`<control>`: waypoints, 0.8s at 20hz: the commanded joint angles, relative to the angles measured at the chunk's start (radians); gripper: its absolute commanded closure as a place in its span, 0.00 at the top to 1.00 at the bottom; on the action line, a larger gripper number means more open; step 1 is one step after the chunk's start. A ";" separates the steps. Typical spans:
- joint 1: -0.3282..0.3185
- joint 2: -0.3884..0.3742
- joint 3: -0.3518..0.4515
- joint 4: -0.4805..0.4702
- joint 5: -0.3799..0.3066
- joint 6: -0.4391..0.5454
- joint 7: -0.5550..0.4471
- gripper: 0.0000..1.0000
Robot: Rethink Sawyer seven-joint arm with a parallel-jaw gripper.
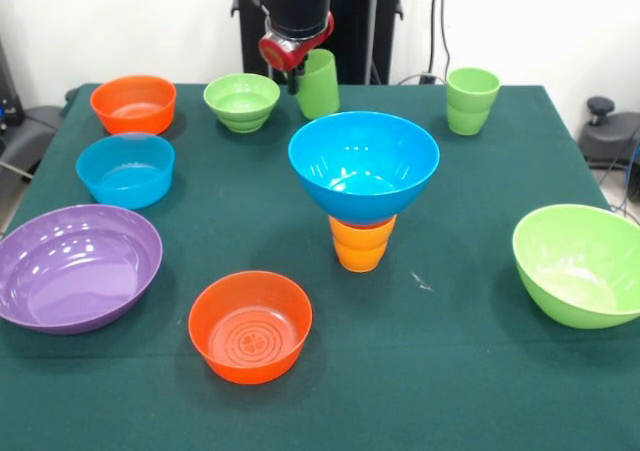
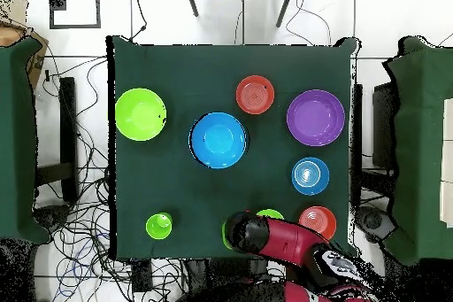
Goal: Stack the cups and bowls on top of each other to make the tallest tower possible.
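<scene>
The tower stands mid-table: a big blue bowl (image 1: 363,166) (image 2: 218,140) rests upright on an orange cup (image 1: 362,243). Behind it my gripper (image 1: 300,79) is shut on the rim of a green cup (image 1: 319,84), which hangs slightly tilted at the table's far edge. In the overhead view the arm (image 2: 270,238) covers the gripper, and only a green sliver of that cup (image 2: 225,235) shows. Another green cup (image 1: 472,101) (image 2: 159,225) stands at the far right in the front view.
A small lime bowl (image 1: 241,101) sits left of the held cup. Further left stand an orange bowl (image 1: 133,104) and a light blue bowl (image 1: 125,169). Nearer the front are a purple bowl (image 1: 75,266), an orange bowl (image 1: 250,326) and a large lime bowl (image 1: 580,264).
</scene>
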 commanded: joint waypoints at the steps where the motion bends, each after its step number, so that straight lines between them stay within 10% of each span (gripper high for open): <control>1: 0.027 0.049 0.055 -0.062 -0.017 -0.088 0.230 0.00; 16: 0.030 -0.053 0.019 -0.064 -0.025 -0.019 0.203 0.00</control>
